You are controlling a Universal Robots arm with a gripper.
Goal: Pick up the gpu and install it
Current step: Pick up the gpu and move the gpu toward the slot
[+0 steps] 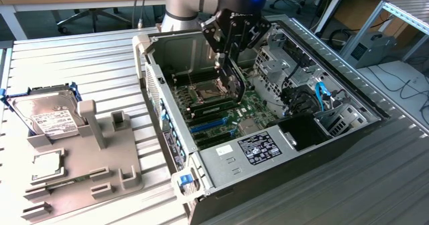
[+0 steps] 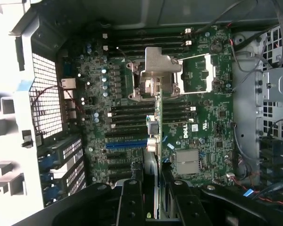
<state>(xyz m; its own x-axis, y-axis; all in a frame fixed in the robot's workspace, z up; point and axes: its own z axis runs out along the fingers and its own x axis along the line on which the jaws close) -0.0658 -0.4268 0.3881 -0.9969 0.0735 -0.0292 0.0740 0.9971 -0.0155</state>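
The gpu [image 1: 235, 80], a slim dark card, hangs on edge inside the open computer case [image 1: 152, 79], above the motherboard [image 1: 248, 107] near the CPU socket [image 1: 202, 90]. My gripper [image 1: 228, 54] is shut on the card's upper edge. In the wrist view the gpu [image 2: 156, 134] appears edge-on as a thin strip running out from between my black fingers [image 2: 131, 197]. It hovers over the motherboard [image 2: 207, 117] beside the blue expansion slot [image 2: 125, 144], apart from the board.
Outside the case, at the exterior view's left, a grey fixture [image 1: 87, 159] holds a silver hard drive [image 1: 45, 115] and a small square chip [image 1: 45, 163]. Drive cages and cables [image 1: 315, 97] crowd the case's right side; a power supply [image 1: 258, 147] sits at its near end.
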